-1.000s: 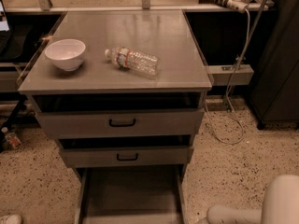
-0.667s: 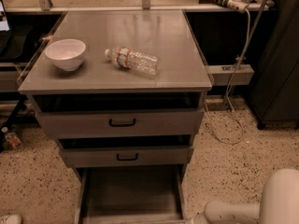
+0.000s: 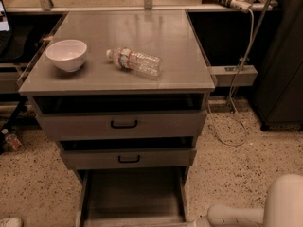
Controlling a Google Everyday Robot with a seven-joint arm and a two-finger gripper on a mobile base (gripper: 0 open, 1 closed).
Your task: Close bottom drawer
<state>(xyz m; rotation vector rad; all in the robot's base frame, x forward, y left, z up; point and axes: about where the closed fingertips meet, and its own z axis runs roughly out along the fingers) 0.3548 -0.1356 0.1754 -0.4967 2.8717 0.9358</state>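
Observation:
The bottom drawer (image 3: 132, 197) is the lowest of three grey drawers and stands pulled far out. Its long empty tray runs down past the bottom edge of the view, so its front panel and handle are hidden. The middle drawer (image 3: 128, 159) and the top drawer (image 3: 123, 124) above it each stand slightly open and have black loop handles. My white arm (image 3: 236, 215) comes in from the bottom right. My gripper (image 3: 195, 222) is at the very bottom edge, just outside the tray's right side rail, and mostly cut off.
A white bowl (image 3: 66, 54) and a plastic bottle (image 3: 136, 62) lying on its side rest on the cabinet top (image 3: 156, 32). A cable (image 3: 236, 103) hangs to the speckled floor on the right. A dark cabinet (image 3: 284, 60) stands at far right.
My arm has shifted slightly left towards the open bottom drawer. The drawers, bowl and bottle have not moved.

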